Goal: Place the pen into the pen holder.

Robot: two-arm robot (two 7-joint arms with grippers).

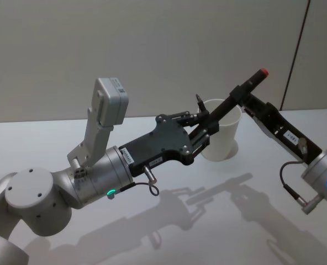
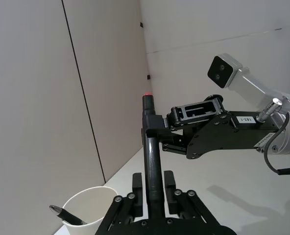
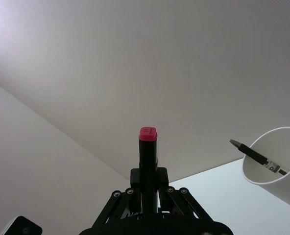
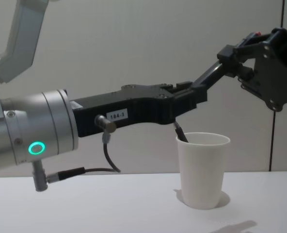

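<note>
A black pen [image 1: 230,105] with a red end cap [image 1: 263,72] hangs tilted in the air just above the white paper-cup pen holder [image 1: 223,135]. My left gripper [image 1: 206,128] is opening around its lower end, seen up close with the pen [image 2: 152,161] between the fingers [image 2: 137,186]. My right gripper [image 1: 244,97] is shut on the pen [image 3: 147,152] higher up, just below the cap. From the side, the left gripper [image 4: 194,94] is over the pen holder [image 4: 201,167] and the right gripper [image 4: 233,60] is up to the right.
A second, thinner pen [image 1: 199,100] stands leaning inside the pen holder, its tip above the rim [image 4: 180,131]. The cup rests on a white table [image 1: 169,232] near a plain wall. Arm shadows fall on the table in front.
</note>
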